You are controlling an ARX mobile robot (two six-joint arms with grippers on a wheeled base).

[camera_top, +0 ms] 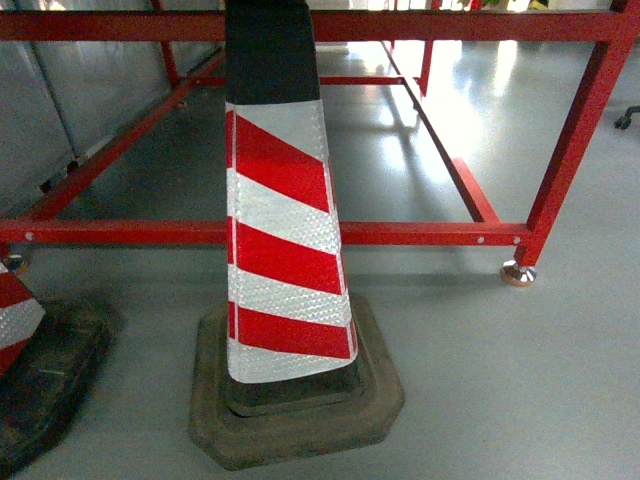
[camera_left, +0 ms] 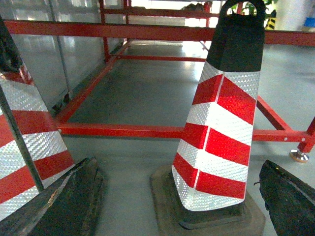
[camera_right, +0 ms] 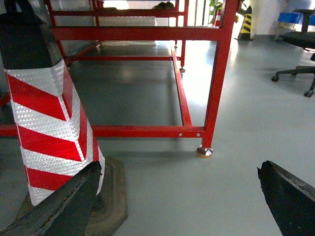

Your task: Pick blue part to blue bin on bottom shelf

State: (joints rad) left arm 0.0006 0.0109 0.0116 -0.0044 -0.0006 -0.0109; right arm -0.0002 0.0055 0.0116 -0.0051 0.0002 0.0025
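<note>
The blue part, the blue bin and the bottom shelf are all out of view. My left gripper (camera_left: 177,167) is open low over the grey floor, its dark fingers (camera_left: 74,201) spread wide with nothing between them. Straight ahead of it stands a red-and-white striped traffic cone (camera_left: 221,128). My right gripper (camera_right: 179,169) is open too, empty, with bare floor between its fingers (camera_right: 288,196). Neither gripper shows in the head view.
The traffic cone (camera_top: 285,240) on its black rubber base (camera_top: 300,400) fills the middle of the head view. A second cone (camera_top: 20,320) stands at the left. Behind them runs a red steel frame (camera_top: 400,233) with a foot pad (camera_top: 518,272). An office chair (camera_right: 300,44) stands far right.
</note>
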